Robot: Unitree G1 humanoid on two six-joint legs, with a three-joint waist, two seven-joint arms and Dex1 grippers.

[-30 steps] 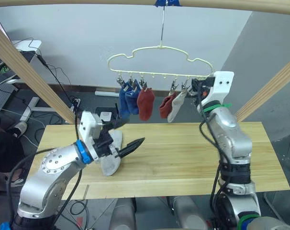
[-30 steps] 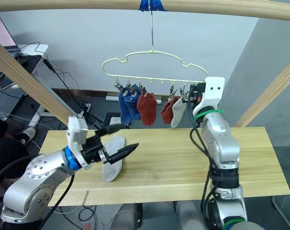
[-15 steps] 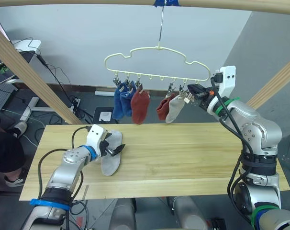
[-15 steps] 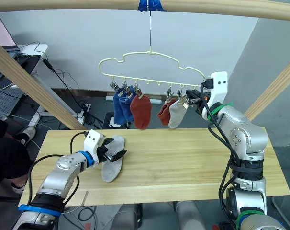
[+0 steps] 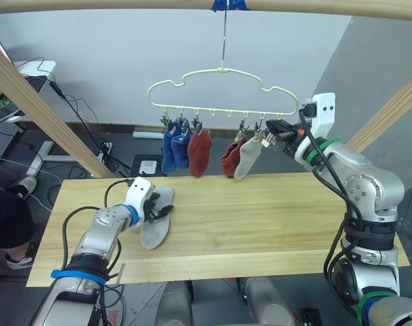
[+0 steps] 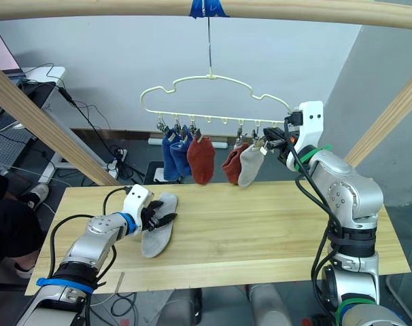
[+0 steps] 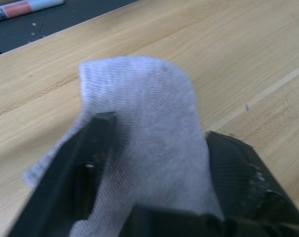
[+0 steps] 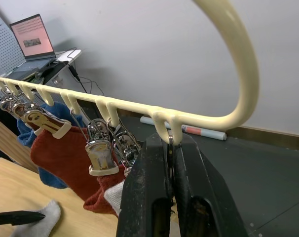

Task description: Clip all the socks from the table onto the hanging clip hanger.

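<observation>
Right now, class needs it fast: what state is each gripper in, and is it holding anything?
Left gripper: open, fingers either side of the grey sock on the table.
Right gripper: shut on the last clip of the clip hanger.

My left gripper now sits low on the table, fingers straddling the grey sock, no longer raised above it. My right gripper pinches the clip hanger at its end hook.
</observation>
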